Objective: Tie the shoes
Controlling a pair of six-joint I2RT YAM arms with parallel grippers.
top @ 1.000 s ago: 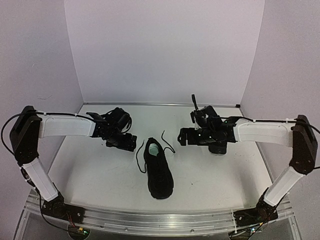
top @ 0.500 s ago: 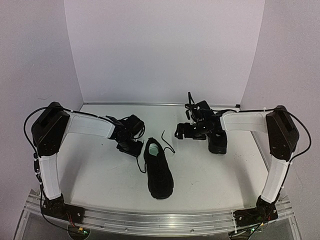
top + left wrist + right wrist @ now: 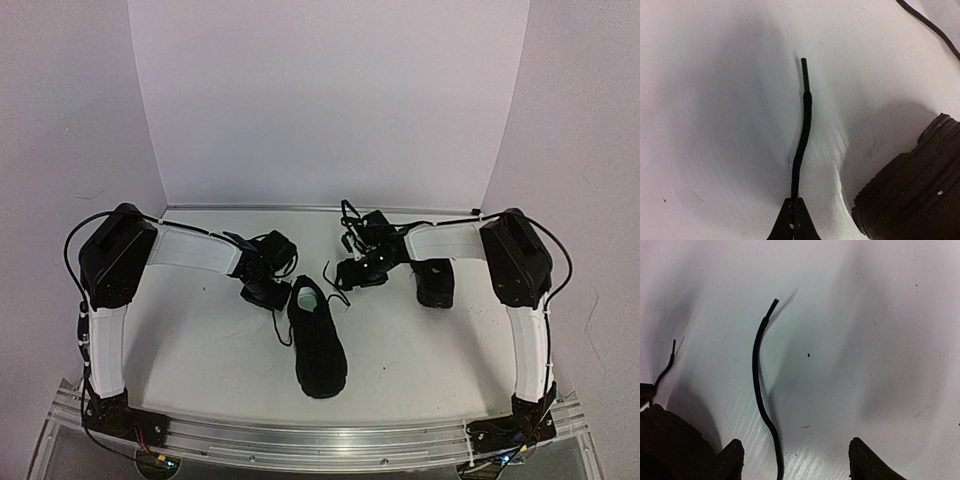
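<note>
One black shoe (image 3: 320,350) lies mid-table, its pale green insole (image 3: 306,297) facing the back wall. The second shoe (image 3: 436,282) sits to the right, partly under the right arm. My left gripper (image 3: 268,293) is at the heel's left side. In the left wrist view it (image 3: 795,204) is shut on the left lace (image 3: 804,120), which runs out straight ahead over the table. My right gripper (image 3: 350,272) is at the heel's right side. It (image 3: 796,456) stands open, low over the table, with the right lace (image 3: 759,385) lying between its fingers, nearer the left finger (image 3: 732,456).
The shoe's heel (image 3: 910,195) fills the lower right of the left wrist view. White walls (image 3: 320,100) close in the table (image 3: 200,350) at the back and both sides. The other lace end (image 3: 667,365) shows at the left of the right wrist view.
Both arms have swung inward to the middle shoe's heel. The left gripper has shut on the left lace. The right gripper has come down over the right lace, its jaws a little narrower.
</note>
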